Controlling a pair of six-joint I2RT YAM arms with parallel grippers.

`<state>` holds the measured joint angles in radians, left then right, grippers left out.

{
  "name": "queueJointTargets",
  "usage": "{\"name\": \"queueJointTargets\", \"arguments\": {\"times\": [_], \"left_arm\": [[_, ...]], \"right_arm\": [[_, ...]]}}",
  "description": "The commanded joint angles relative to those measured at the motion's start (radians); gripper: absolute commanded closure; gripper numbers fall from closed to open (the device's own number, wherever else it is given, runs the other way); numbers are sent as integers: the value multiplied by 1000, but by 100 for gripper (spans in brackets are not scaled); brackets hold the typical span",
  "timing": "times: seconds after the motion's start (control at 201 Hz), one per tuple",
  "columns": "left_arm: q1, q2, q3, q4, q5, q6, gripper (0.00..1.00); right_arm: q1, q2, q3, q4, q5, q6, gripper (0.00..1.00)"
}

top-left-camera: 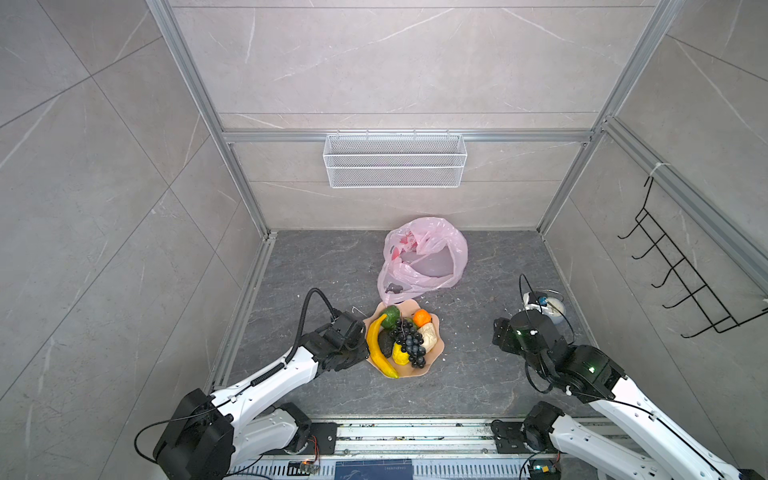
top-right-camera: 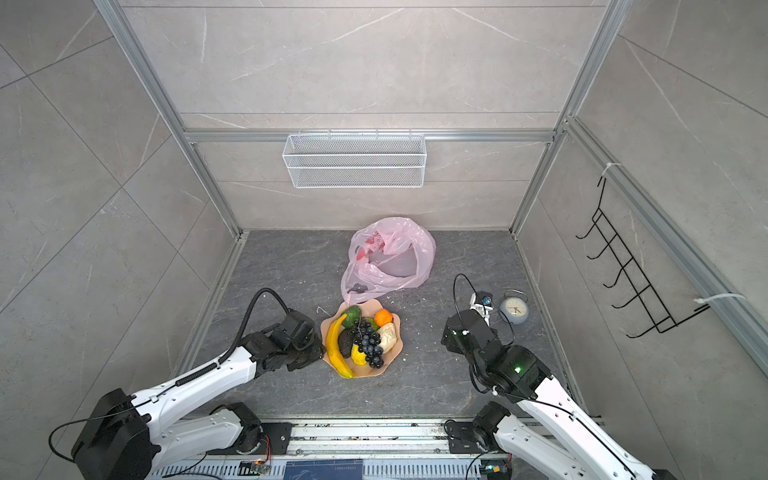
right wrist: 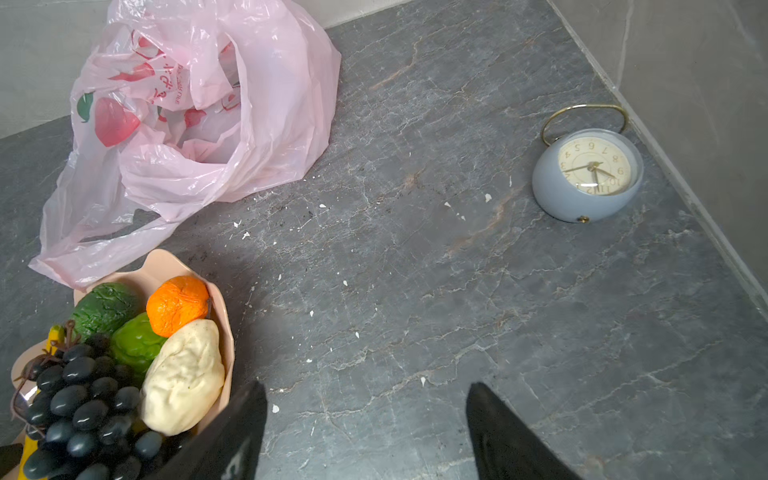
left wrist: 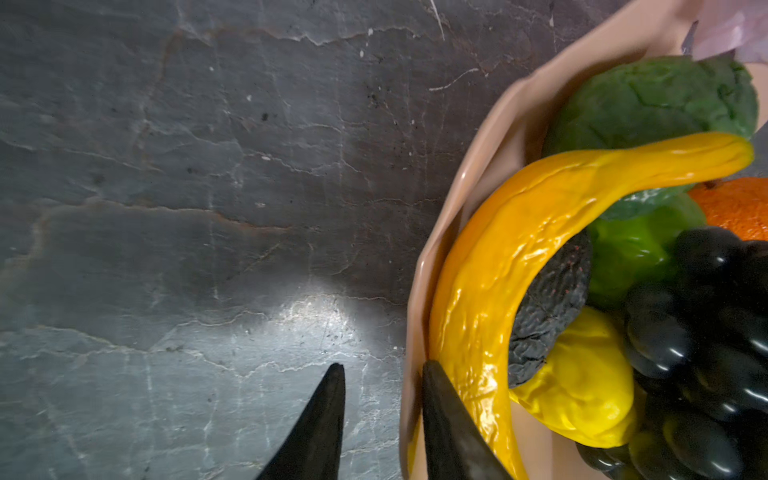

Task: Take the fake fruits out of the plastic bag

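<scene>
The left gripper point(left wrist: 384, 365) has its two black tapered fingers point(left wrist: 324, 419) set a little apart. One tip lies against the near end of the long, glossy yellow banana point(left wrist: 519, 257) and the other over the dark grey stone-look tabletop point(top-left-camera: 478, 374). Only tabletop and plate rim show in the gap between them.

The right gripper point(right wrist: 369, 386) hangs with its jaws spread wide over bare tabletop, to the right of the plate and apart from it.

All the fake fruits are heaped on the peach scalloped plate point(top-left-camera: 432, 365), just beside the left gripper:
- The banana curves along the plate's left rim.
- A dark purple-black grape bunch point(top-left-camera: 411, 340) drapes across the middle.
- A wrinkled dark green avocado-like piece point(top-left-camera: 390, 316) and a round orange point(top-left-camera: 422, 318) sit at the far side.
- A brighter green piece point(right wrist: 135, 345) lies between them.
- A black pitted piece point(top-left-camera: 386, 343) and a yellow lemon point(top-left-camera: 400, 354) nestle beside the banana.
- A dented beige piece point(top-left-camera: 429, 334) lies on the right.

The thin, crinkly pale-pink plastic bag point(top-left-camera: 432, 249) with red print lies slumped behind the plate. Its mouth gapes open, and one loop handle touches the plate's far rim.

A round grey-blue alarm clock point(right wrist: 588, 174) sits near the right wall.
</scene>
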<state>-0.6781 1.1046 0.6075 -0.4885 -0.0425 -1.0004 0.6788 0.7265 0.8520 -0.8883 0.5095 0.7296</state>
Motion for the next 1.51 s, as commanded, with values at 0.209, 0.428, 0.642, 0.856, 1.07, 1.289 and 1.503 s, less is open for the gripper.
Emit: {"name": "queueJointTargets", "arguments": {"times": [0.209,0.428,0.642,0.856,1.07,1.289,1.503], "left_arm": [[30,-99,66,-136,-109,103,35],[43,-146,140,-199,-219,186,20],[60,-160,211,-205,-344,267,4],[66,-150,231,-112,-723,375,2],[204,-12,153,210,-837,609,0],[422,155,84,470,-746,744,0],[530,275,-109,908,-579,902,0]], "right_arm": [[-4,-19,59,-71,91,-34,20],[-4,-36,71,-73,116,-61,18],[-4,-36,81,-55,136,-90,16],[-4,33,103,-8,306,-148,2],[-56,158,57,277,331,-385,0],[-311,274,-55,540,163,-493,0],[-395,459,-250,939,153,-608,0]]}}
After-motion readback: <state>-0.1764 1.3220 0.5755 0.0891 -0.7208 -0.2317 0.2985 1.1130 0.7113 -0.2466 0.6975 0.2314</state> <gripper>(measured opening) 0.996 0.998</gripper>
